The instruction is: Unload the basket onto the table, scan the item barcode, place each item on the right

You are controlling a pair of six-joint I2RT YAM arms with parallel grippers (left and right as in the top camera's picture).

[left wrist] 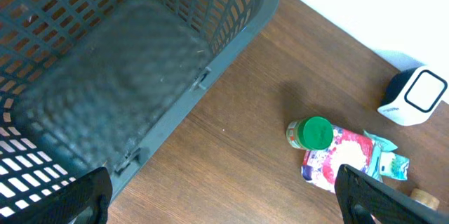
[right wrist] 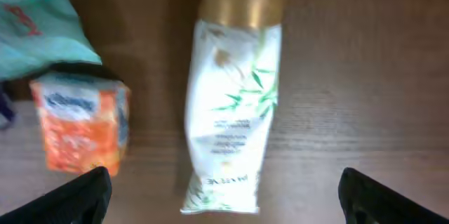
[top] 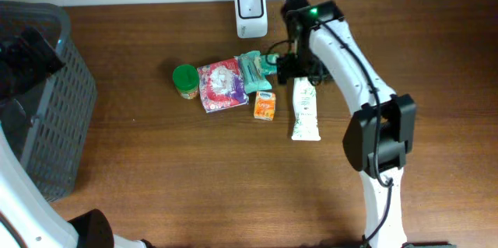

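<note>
White tube [top: 305,110] with a gold cap and green leaf print lies flat on the wooden table [top: 194,170], slightly apart from the other goods, probably so it can be taken alone to the white scanner [top: 250,12] beyond its cap end. A small orange box [top: 264,106] sits just beside the tube; a pink packet [top: 222,85] and green-lidded jar [top: 185,81] lie farther that way. The right gripper [top: 291,68] hangs over the tube's cap end, arm stretched forward, wrist turned down, fingers spread wide, holding nothing. No barcode shows, though the wrist view is blurred. The left gripper [left wrist: 224,199], also spread and empty, hovers well away from the tube, by the grey basket [left wrist: 105,55].
</note>
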